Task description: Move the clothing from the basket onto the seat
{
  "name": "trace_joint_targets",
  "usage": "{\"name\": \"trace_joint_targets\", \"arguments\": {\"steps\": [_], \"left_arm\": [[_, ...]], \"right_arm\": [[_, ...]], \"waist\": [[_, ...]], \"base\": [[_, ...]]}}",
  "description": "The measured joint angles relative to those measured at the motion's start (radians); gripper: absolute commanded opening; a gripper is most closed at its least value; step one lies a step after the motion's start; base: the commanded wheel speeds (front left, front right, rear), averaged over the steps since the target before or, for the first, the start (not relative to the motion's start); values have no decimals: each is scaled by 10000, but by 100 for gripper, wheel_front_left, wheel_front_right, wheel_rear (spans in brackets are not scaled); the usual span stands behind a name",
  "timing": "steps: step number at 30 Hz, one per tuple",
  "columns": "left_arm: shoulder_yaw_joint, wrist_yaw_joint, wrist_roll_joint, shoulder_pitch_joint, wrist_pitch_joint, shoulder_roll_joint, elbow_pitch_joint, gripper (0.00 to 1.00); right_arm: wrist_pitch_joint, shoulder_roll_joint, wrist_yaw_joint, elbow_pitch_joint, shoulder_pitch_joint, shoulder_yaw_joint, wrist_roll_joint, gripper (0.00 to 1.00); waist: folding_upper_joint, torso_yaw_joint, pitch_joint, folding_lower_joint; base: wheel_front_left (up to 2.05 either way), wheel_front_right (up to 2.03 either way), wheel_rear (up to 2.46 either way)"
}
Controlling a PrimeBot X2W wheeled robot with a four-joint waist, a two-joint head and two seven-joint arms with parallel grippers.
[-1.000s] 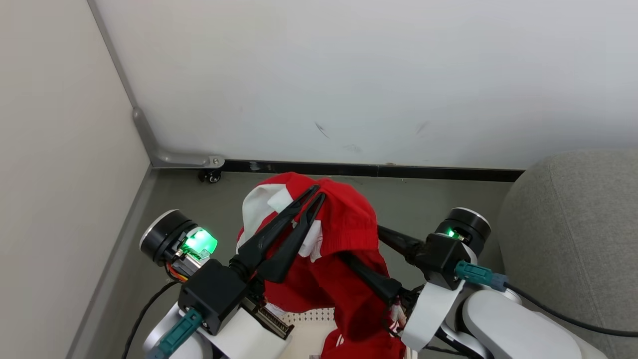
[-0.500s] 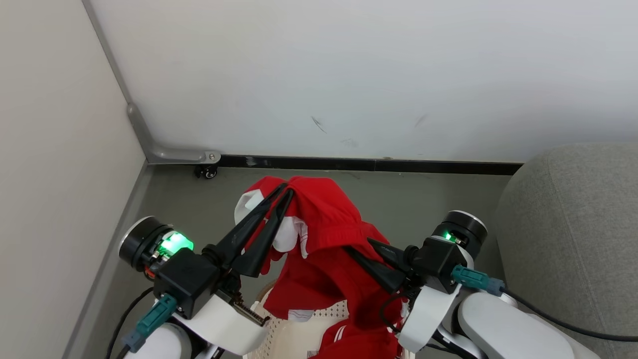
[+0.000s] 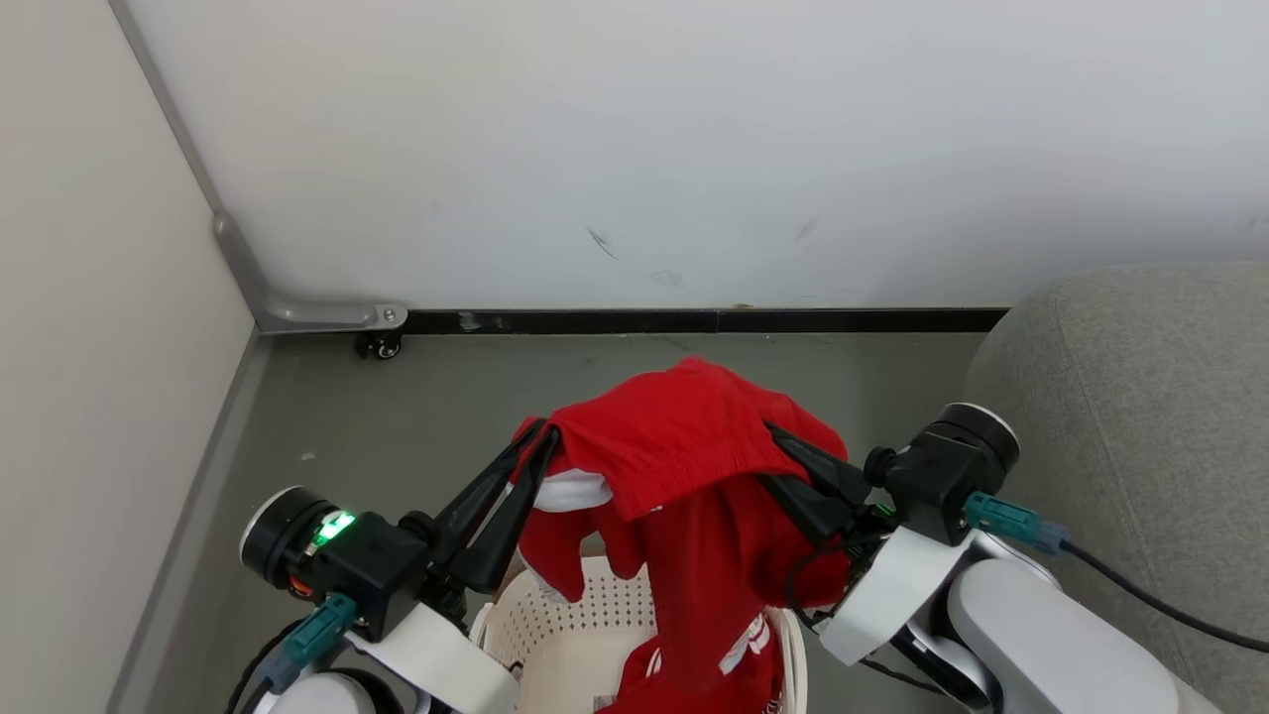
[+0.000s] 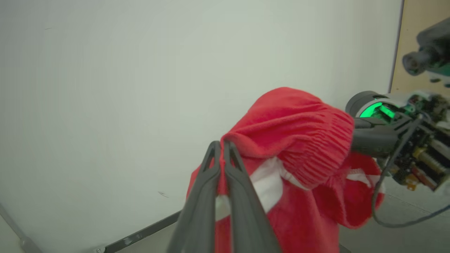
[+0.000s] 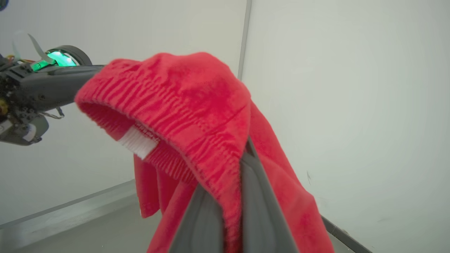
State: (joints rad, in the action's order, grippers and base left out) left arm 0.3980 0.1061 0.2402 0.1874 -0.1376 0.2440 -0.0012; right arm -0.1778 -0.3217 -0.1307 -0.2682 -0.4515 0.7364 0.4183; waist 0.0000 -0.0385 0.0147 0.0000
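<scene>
Head view: counted two grippers, one basket (image 3: 555, 620), one seat (image 3: 1140, 397) off to the right; could not tell whether one red piece or two. Found the clothing (image 3: 674, 446) held above the basket, upper part spread crosswise from left gripper (image 3: 542, 436) to right gripper (image 3: 788, 461), rest hanging lengthwise down into the basket. Saw both pairs of jaws pinching red fabric.

below me the grey floor (image 3: 416, 416) fills mid-frame. the basket (image 3: 595, 617) stands on it at bottom centre, the seat (image 3: 1140, 397) at right.
</scene>
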Motion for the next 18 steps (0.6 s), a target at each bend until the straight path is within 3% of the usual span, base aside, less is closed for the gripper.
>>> {"name": "trace_joint_targets", "arguments": {"steps": [2,3,18], "left_arm": [[109,8,46,-19,12,4,46,94],[163,12,71,-19,10,4,44,100],[738,130,759,-17,-90,75,12,100]], "right_arm": [[-17,2,0,2,0,-82,65,0],[-27,0,0,4,-1,-104,75,0],[17,-579,0,-23,-1,-700,54,0]], "waist": [[0,61,-10,0],[0,93,-14,0],[0,513,-52,0]], "base": [[0,0,0],[0,0,0],[0,0,0]]}}
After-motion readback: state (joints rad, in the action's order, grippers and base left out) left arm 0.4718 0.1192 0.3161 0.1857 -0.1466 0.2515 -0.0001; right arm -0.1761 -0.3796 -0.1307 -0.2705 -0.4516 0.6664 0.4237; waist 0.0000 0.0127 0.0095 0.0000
